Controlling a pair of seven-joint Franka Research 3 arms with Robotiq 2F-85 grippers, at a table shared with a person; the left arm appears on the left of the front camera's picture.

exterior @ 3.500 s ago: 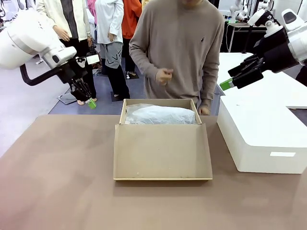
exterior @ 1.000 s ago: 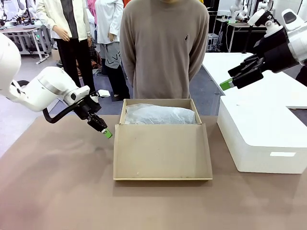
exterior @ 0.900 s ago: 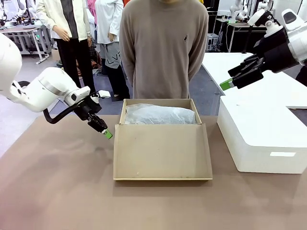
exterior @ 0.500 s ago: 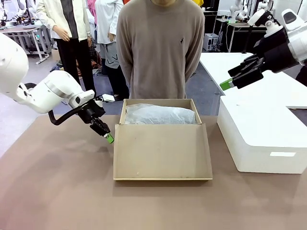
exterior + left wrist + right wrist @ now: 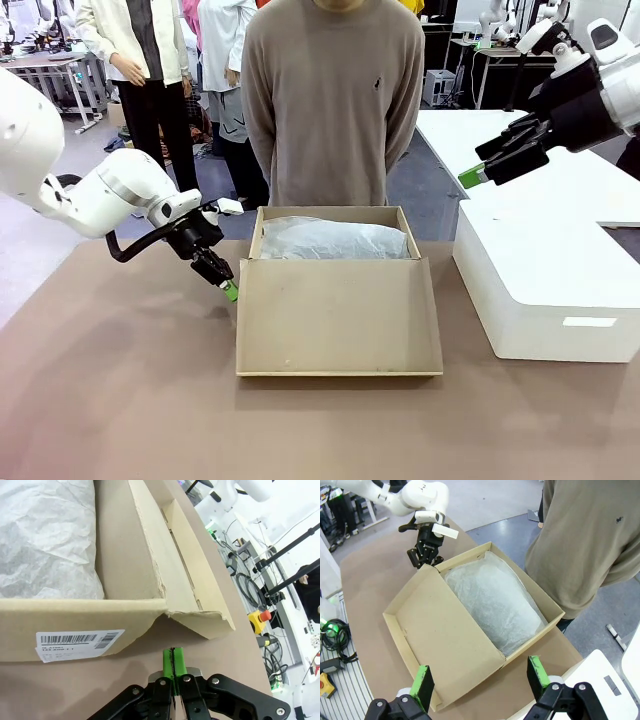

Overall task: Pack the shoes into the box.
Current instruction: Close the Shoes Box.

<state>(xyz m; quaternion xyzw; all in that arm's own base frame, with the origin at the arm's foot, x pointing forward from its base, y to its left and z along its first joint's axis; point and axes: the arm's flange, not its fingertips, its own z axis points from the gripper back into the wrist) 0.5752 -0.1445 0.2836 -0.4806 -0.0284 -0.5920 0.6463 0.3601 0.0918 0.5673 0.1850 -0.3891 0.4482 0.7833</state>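
While left fingers (image 5: 229, 291) sit shut, right fingers (image 5: 472, 179) wide, the box (image 5: 340, 315) lies crosswise.

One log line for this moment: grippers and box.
left gripper: shut, empty, by left front corner of box | right gripper: open, empty, raised right of box | lid: open, flat on table | tissue paper inside box
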